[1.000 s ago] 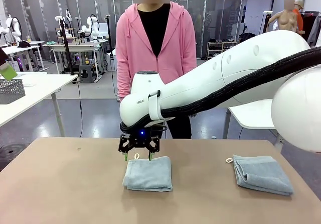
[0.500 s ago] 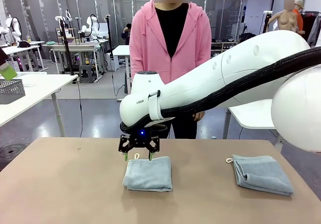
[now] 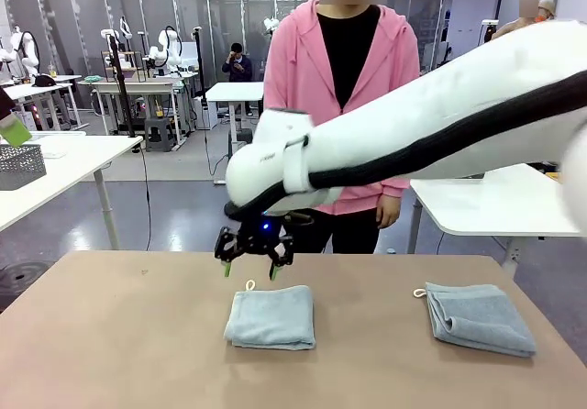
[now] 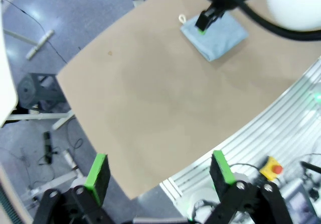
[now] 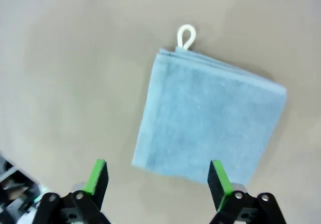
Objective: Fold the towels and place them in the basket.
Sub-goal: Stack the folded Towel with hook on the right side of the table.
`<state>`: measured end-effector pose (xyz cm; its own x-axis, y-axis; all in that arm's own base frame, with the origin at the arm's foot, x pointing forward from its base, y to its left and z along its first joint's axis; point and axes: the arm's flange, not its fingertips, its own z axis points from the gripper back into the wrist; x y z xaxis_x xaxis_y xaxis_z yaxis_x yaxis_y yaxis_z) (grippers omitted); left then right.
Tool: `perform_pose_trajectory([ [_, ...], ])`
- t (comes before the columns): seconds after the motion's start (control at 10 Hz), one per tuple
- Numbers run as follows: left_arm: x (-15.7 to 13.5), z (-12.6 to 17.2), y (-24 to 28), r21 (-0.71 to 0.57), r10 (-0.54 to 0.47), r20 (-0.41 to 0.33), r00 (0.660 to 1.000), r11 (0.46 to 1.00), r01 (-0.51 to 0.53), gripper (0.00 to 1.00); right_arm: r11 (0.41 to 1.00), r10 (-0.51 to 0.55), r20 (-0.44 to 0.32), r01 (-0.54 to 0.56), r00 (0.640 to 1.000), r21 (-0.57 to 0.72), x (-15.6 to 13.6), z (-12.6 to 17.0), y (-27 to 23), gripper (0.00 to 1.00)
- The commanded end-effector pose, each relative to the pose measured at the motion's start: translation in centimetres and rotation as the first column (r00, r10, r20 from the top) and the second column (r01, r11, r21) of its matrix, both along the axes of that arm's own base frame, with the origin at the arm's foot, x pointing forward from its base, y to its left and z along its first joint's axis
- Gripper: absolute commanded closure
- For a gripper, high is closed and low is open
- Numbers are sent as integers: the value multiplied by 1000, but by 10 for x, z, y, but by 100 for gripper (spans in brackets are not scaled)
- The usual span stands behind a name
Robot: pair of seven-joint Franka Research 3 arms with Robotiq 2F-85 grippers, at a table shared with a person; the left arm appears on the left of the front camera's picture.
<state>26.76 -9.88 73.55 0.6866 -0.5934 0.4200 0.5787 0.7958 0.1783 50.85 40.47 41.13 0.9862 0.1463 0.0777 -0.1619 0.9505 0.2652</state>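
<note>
hovering right claw (image 3: pixel 249 269) above towel (image 3: pixel 271 317)

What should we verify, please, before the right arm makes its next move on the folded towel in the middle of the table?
1. Right gripper open and empty: ok, jaws spread above the table.
2. Middle towel folded: ok, a neat square with its white loop sticking out.
3. Second towel folded: ok, lying apart near the table's right edge.
4. Left gripper out of the way: ok, open and back over the near table edge.
5. Person's hand away from the work area: ok, hanging beyond the far edge.
6. Basket within reach: cannot tell; a mesh basket sits on another table at left.
</note>
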Motion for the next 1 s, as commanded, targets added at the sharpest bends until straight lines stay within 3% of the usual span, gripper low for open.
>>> perform_pose_trajectory([
  [0.0, 0, -1, 1, 0, -8, 8, 1000, 1000, 8, 0, 991, -19, 26, 15, 999, 134, -44, 16, -78, 0],
  [0.4, 0, -1, 1, 0, -8, 8, 1000, 1000, 8, 0, 923, -93, -26, 96, 995, 374, -53, -6, -158, 0],
  [0.9, 0, -1, 1, 0, -8, 8, 1000, 1000, 8, 0, 820, -143, -70, 158, 987, 550, -23, -86, -191, 0],
])
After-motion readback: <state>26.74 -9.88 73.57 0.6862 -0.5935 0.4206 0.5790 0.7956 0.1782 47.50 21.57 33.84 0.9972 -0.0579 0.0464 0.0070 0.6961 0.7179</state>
